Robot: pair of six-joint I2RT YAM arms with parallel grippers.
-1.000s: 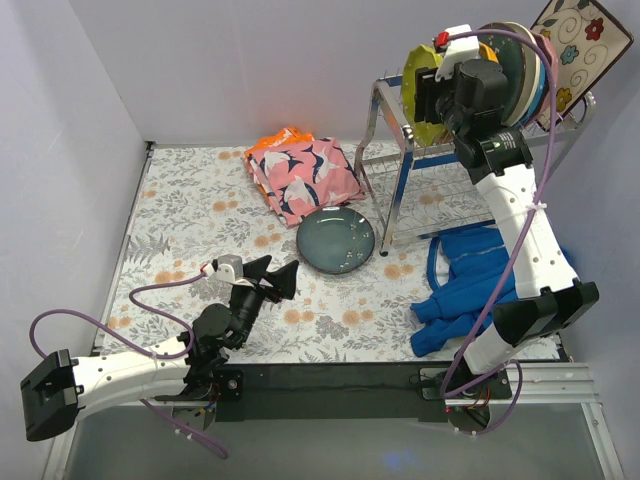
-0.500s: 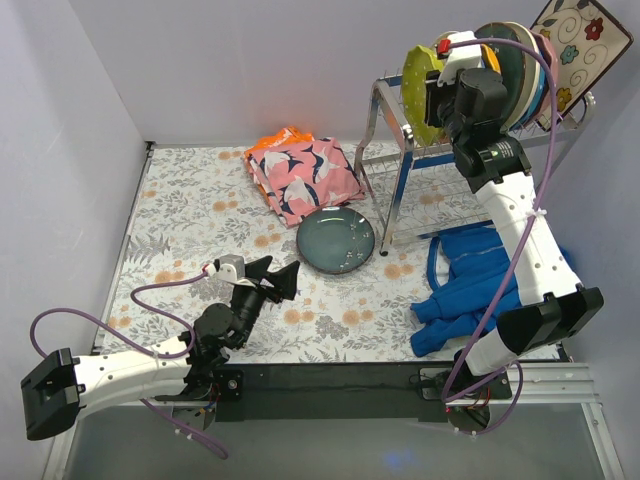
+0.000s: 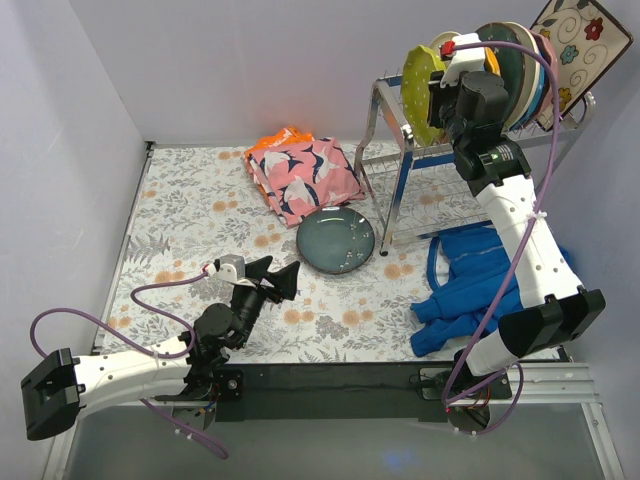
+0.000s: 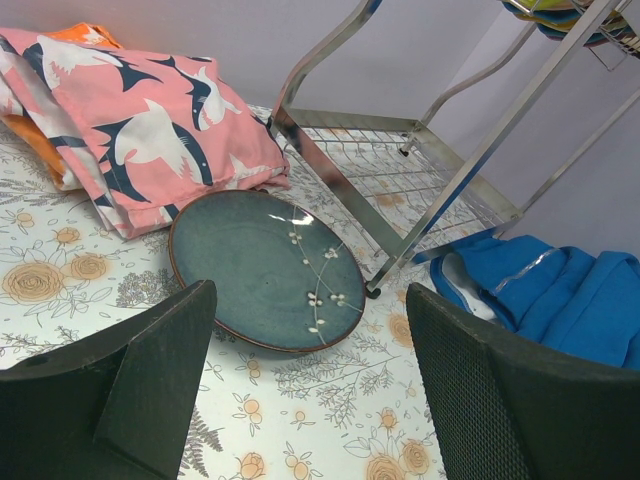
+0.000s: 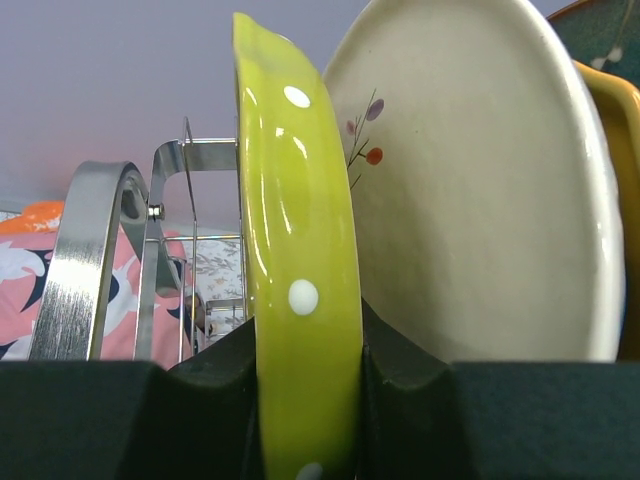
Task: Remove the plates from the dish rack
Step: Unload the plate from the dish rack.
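Observation:
The chrome dish rack (image 3: 400,160) stands at the back right with several plates upright on its top tier. My right gripper (image 3: 432,95) is shut on the rim of the dotted lime plate (image 3: 418,85), the leftmost one; in the right wrist view both pads clamp its edge (image 5: 300,300). A cream plate (image 5: 480,190) stands just behind it. The square cream floral plate (image 3: 580,45) leans at the rack's far right. A dark teal plate (image 3: 336,241) lies flat on the table, also in the left wrist view (image 4: 265,270). My left gripper (image 3: 282,278) is open and empty, low, short of that plate.
A pink bird-print cloth (image 3: 302,175) lies at the back centre over something orange. A blue garment (image 3: 480,285) lies right of the teal plate, below the rack. The rack's slanted legs (image 4: 440,200) stand close to the teal plate. Walls close in left, back and right.
My right gripper has closed on the lime plate. The left arm has not moved.

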